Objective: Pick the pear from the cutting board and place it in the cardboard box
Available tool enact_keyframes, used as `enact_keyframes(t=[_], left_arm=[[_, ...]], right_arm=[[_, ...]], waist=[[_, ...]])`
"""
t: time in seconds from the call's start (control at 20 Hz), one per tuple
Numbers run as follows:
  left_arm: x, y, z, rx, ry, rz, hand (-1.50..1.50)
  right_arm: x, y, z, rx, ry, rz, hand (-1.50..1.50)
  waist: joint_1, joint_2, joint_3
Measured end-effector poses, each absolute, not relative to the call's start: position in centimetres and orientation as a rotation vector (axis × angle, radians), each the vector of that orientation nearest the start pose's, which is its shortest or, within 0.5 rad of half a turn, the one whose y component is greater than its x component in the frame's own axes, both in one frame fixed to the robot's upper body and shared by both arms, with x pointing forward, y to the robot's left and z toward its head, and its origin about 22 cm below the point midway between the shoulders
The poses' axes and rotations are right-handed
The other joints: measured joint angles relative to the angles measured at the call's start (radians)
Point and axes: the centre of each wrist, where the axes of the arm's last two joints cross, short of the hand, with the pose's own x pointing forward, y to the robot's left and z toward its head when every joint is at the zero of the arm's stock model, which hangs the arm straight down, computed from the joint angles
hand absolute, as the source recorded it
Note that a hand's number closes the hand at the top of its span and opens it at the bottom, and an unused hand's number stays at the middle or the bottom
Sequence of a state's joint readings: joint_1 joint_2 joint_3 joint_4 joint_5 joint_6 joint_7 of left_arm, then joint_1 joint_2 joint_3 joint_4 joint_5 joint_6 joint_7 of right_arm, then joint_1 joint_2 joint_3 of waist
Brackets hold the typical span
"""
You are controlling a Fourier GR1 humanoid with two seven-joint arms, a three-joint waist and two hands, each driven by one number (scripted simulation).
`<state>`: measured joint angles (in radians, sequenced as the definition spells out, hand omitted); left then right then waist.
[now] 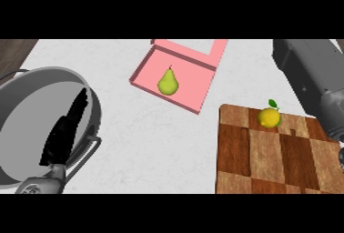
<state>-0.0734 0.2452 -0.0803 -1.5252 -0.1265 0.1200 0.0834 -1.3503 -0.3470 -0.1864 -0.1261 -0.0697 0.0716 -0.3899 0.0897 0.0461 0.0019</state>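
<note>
Left hand, black, nearest, hangs over the big grey pan left of the cutting board; fingers straight, holding nothing. Right forearm runs along the board's right edge; its hand is out of sight. Pink box up-left of the board, pear inside. Lemon on the board's far edge.

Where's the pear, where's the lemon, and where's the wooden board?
pear [168, 83], head view, on the middle of its rounded body, inside the pink box.
lemon [269, 117], head view, on its yellow skin below the leaf.
cutting board [279, 159], head view, on a bare stretch of its wooden top.
</note>
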Motion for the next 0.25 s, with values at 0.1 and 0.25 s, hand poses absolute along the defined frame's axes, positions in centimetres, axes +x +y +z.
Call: enact_keyframes(t=[0.1, 0.25], left_arm=[[25.9, 25.9, 1.8, 0.319, -1.519, -0.265, 0.00], [26.1, 25.9, 2.0, 0.319, -1.523, -0.272, 0.00]], right_arm=[[48.1, -24.4, 17.9, -0.016, -1.838, 0.196, -1.50], [47.6, -28.1, 18.4, -0.023, -1.847, 0.193, -1.50]], waist=[[0.004, 0.002, 0.001], [0.010, 0.007, 0.002]])
